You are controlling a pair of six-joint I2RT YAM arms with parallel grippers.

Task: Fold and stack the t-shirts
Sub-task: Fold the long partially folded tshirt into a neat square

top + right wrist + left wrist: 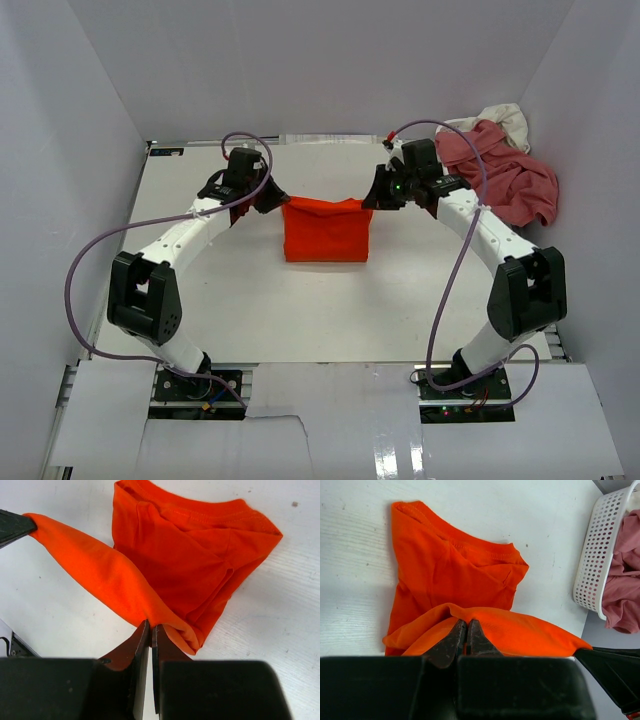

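From above, the orange-red t-shirt (pixel 325 232) is lying in the middle of the table (pixel 250 290), its far edge hanging between the left gripper (pixel 268 197) and right gripper (pixel 378 195). The pink t-shirt (pixel 500 175) and cream t-shirt (pixel 505 118) are lying heaped at far right.

In the left wrist view, the fingers are pinching the raised orange fold, with the white basket (pixel 597 555) (pink cloth inside) standing nearby.

In the right wrist view, the fingers are pinching the fold's other end.

Bright, even overhead light; soft faint shadows; sharp views; wrist foregrounds dark, slightly blurred.
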